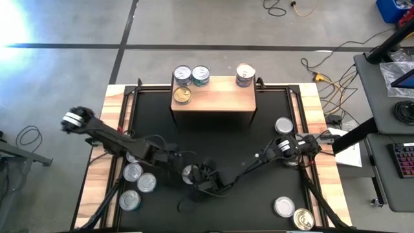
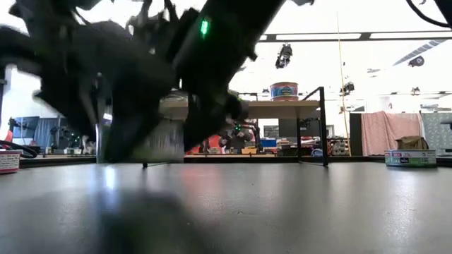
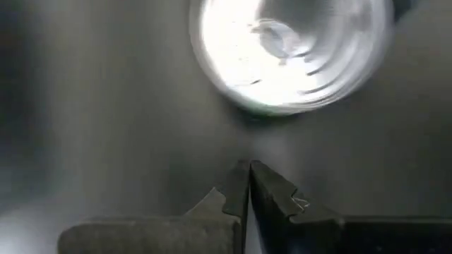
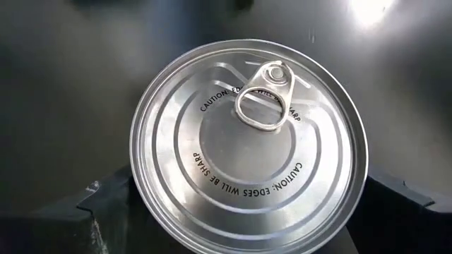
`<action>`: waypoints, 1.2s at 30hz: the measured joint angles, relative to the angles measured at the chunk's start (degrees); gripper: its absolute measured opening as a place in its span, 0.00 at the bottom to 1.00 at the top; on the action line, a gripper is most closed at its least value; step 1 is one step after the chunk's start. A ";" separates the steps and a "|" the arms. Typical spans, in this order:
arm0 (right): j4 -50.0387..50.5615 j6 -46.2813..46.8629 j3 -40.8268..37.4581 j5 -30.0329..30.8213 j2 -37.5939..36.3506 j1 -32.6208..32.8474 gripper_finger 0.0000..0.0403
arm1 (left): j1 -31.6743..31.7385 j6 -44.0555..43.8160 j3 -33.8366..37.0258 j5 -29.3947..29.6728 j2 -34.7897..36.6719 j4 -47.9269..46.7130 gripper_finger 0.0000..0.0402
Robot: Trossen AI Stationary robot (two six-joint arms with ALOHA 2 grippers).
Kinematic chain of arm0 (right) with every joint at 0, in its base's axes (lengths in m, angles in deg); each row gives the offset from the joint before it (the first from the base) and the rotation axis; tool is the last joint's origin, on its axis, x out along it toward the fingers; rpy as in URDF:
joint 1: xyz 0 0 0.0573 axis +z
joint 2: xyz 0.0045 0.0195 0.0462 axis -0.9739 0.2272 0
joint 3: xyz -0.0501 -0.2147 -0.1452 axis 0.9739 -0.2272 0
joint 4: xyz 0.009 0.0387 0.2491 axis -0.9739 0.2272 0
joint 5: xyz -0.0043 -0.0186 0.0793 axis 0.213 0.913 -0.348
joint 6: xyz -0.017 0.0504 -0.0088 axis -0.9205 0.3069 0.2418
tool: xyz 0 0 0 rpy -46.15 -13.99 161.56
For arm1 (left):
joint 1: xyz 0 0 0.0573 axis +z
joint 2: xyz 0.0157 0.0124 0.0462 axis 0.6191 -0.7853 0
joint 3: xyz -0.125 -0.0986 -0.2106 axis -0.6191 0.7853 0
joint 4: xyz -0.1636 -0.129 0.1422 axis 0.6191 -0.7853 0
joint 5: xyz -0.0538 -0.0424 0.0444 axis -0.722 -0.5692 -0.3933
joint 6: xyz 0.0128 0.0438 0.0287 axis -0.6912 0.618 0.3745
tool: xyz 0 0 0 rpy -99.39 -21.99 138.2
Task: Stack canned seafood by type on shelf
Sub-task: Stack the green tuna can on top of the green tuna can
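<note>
The shelf [image 1: 213,98] has a light wood top on black legs and stands at the mat's far side. It carries silver tins [image 1: 182,74] [image 1: 201,76], a gold-topped tin [image 1: 183,95] and a stacked tin [image 1: 245,74]. A silver tin with a pull tab [image 4: 247,159] stands on the mat near the middle [image 1: 189,173]. My right gripper [image 4: 247,219] is directly above it, one finger on each side. My left gripper [image 3: 248,169] is shut and hovers just short of the same tin [image 3: 289,49]. In the low view both grippers are a dark blur around the tin [image 2: 159,141]. My right gripper comes down from above onto the pull-tab tin, its two fingers [image 4: 106,212] against opposite sides of the tin's wall, just under the rim [image 4: 141,204]. The tin is upright. Its bottom seems to be on the mat [image 2: 159,161].
Loose tins lie on the mat's left side [image 1: 132,171] [image 1: 147,182] [image 1: 129,200] and right side [image 1: 283,125] [image 1: 284,207] [image 1: 303,220]. A black frame rail [image 1: 129,97] edges the mat. The open mat [image 1: 213,139] lies between the grippers and the shelf.
</note>
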 joint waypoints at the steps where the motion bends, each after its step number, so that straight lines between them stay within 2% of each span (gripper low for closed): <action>1: 0.86 0.00 0.03 0.00 -1.08 -0.06 0.91 | 0.04 -1.11 0.06 1.77 2.88 -1.19 0.00; 3: 2.05 -0.04 0.68 1.48 -2.49 -0.46 0.91 | 0.16 -3.02 0.16 6.37 8.30 -4.02 0.00; 8: 5.54 -0.35 6.39 10.21 -3.87 -3.45 0.91 | 0.56 -5.68 0.02 15.81 20.50 -8.19 0.00; 15: 8.51 -10.13 18.11 10.64 -3.15 -10.17 0.91 | 3.54 -8.01 -0.23 19.85 31.76 -10.47 0.00; 21: 8.91 -17.74 21.85 11.23 -3.09 -16.00 0.91 | 4.02 -12.14 -2.04 28.85 37.08 -21.41 0.00; 24: 9.04 -20.40 22.25 9.95 -3.10 -18.42 0.91 | 4.02 -14.41 -2.48 29.76 38.87 -25.90 0.00; 29: 8.57 -21.81 22.25 7.63 -3.10 -22.11 0.91 | 4.02 -15.46 -2.57 31.07 40.74 -26.74 0.00; 32: 7.47 -22.21 22.25 4.81 -3.10 -24.92 0.91 | 4.07 -16.58 -2.54 35.55 40.65 -26.59 0.00; 36: 5.27 -24.44 22.25 4.09 -3.13 -27.76 0.91 | 4.11 -19.40 -2.52 43.23 40.29 -23.77 0.00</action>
